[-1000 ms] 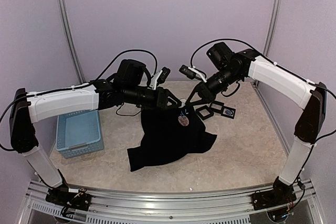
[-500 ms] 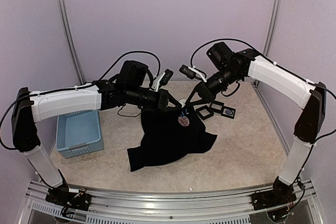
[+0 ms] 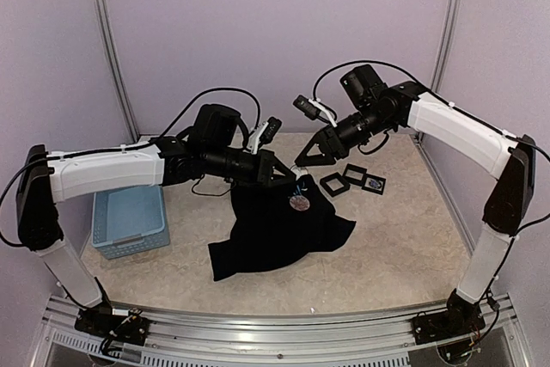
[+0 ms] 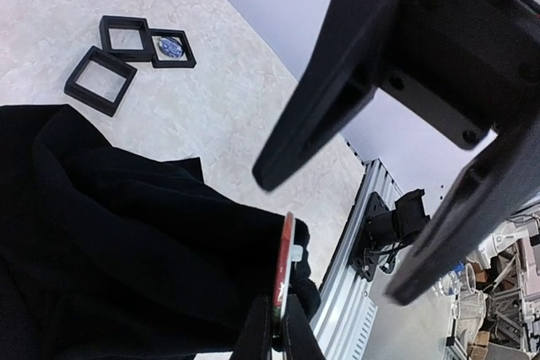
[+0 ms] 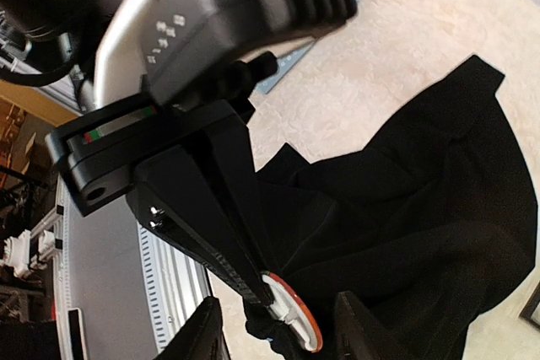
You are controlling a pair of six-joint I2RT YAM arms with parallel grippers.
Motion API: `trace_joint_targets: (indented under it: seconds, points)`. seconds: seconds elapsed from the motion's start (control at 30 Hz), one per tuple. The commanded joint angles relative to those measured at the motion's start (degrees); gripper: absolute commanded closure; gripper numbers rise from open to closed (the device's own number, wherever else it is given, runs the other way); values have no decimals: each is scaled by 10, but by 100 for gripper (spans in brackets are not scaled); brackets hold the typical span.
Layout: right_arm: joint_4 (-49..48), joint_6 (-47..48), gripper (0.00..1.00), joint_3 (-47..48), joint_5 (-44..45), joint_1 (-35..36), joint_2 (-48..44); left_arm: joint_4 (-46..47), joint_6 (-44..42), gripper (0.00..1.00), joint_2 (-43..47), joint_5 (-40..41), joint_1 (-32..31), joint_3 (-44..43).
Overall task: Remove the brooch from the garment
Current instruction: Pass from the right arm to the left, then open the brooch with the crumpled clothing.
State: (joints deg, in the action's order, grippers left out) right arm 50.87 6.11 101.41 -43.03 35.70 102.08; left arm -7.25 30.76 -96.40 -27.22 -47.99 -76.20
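I'm opening the right gripper (image 3: 311, 159) and lifting it away from the brooch, center frame; the left gripper (image 3: 289, 180) is now clamping what looks like the brooch (image 3: 299, 202) rim, so I'm judging the brooch is already off the garment

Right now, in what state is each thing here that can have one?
left gripper: shut, apparently pinching the brooch rim.
right gripper: open, holding nothing.
brooch: off the garment, held in the air by the left gripper.
garment: crumpled on the table.
basket: upright; visible part empty.
frames: three, lying flat; one holds something blue, two are empty.
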Motion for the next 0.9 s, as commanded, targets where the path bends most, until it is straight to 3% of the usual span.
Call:
trace_joint_targets:
  seconds: [0.0, 0.17, 0.33, 0.57, 0.87]
  points:
    - [-103, -51, 43, -48, -56, -22, -49, 77, 39, 100, 51, 26, 4, 54]
    - [-193, -121, 35, -108, -101, -23, -69, 159, 75, 100, 91, 42, 10, 99]
    - [-291, -184, 31, -162, -132, -23, -82, 175, 83, 100, 105, 37, 12, 104]
    - [-315, -194, 31, -177, -142, -28, -79, 184, 89, 100, 105, 21, 13, 107]
    - [-315, -205, 49, -178, -175, -29, -63, 188, 89, 100, 103, 17, 14, 104]
